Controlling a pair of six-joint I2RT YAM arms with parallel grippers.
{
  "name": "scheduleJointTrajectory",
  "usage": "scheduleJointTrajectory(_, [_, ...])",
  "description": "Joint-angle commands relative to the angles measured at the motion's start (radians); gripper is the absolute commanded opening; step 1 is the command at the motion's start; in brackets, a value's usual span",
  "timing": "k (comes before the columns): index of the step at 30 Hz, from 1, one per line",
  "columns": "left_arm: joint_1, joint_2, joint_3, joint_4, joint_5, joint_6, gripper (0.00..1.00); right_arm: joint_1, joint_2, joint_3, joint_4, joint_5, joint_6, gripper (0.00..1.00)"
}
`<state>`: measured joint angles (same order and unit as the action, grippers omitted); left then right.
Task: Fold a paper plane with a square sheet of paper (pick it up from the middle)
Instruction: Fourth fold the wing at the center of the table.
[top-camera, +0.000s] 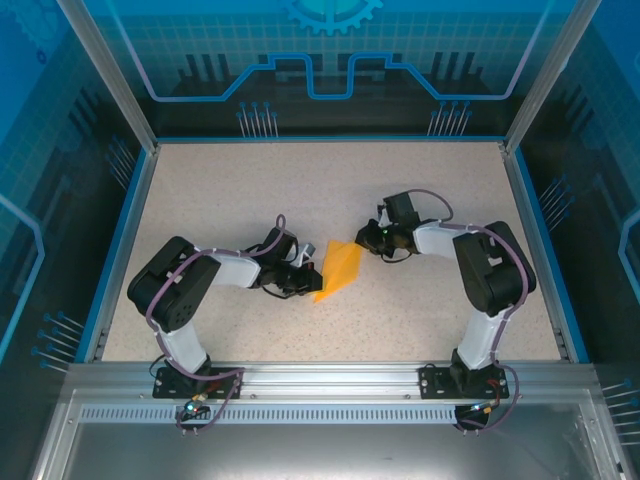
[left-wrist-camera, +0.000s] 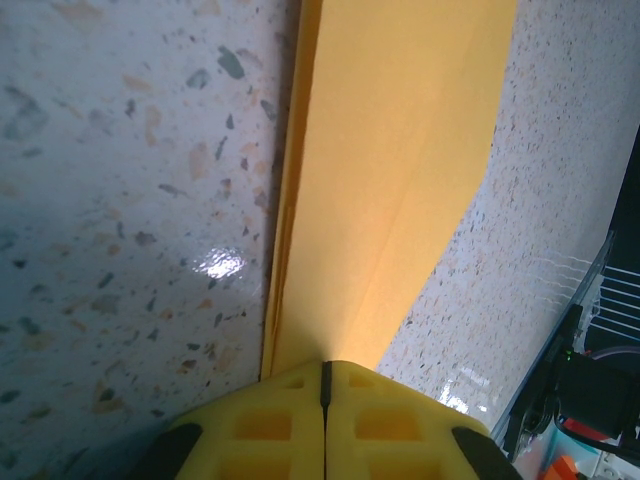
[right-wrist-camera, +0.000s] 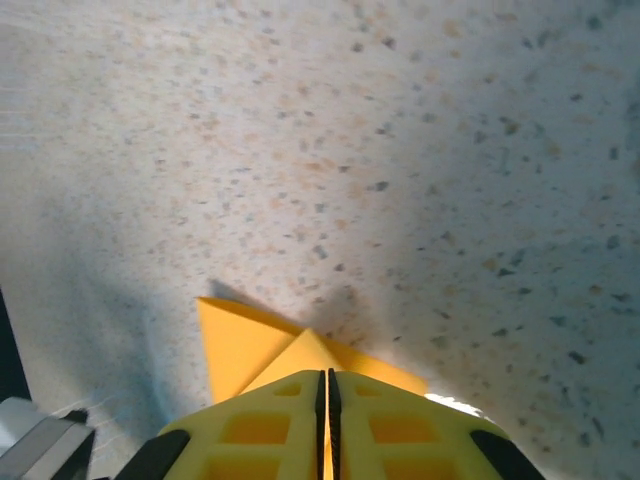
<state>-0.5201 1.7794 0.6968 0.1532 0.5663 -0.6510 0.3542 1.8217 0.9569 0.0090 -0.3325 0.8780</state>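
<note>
**Entry: sheet of paper** (top-camera: 338, 268). Orange-yellow and plain, it is showing as a narrow, layered strip with one slanted end, so part of the folding looks done. It is sitting about the middle of the speckled worktop (top-camera: 230, 190), well apart from every edge and directly between the two tools.

**Left tool** (top-camera: 308, 280). Its yellow fingers (left-wrist-camera: 270, 425) are pressing fully together on one end of the strip, whose stacked edges are running straight away from the grip. This is probably anchoring the layers so they are not springing open.

**Right tool** (top-camera: 368, 240). Its jaws are opening in a thin gap over a pointed corner at the opposite end. It appears to be moving away from that corner, not holding it.

**Markings.** Paper, tools and worktop are showing no legible brand, label or writing.
</note>
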Motion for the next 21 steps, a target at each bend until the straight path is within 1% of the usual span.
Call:
scheduleJointTrajectory(1, [-0.020, 0.103, -0.074, -0.195, -0.128, 0.044, 0.06, 0.028, -0.065, 0.020, -0.043, -0.009, -0.030, 0.13])
scheduleJointTrajectory(6, [-0.020, 0.109, -0.069, -0.194, -0.126, 0.042, 0.06, 0.106, -0.035, 0.017, -0.003, -0.008, 0.012, 0.13])
scheduleJointTrajectory(9, [-0.020, 0.110, -0.069, -0.194, -0.125, 0.045, 0.06, 0.118, 0.013, 0.031, 0.011, 0.004, 0.020, 0.12])
scheduleJointTrajectory(11, [-0.020, 0.113, -0.068, -0.193, -0.123, 0.043, 0.06, 0.108, 0.045, 0.041, 0.014, 0.020, 0.017, 0.12])
scheduleJointTrajectory(18, [-0.020, 0.117, -0.063, -0.197, -0.125, 0.048, 0.07, 0.029, 0.120, 0.047, 0.014, 0.003, -0.019, 0.11])
scheduleJointTrajectory(21, [-0.020, 0.121, -0.066, -0.196, -0.125, 0.048, 0.06, 0.004, 0.116, 0.044, 0.018, -0.006, -0.024, 0.12])
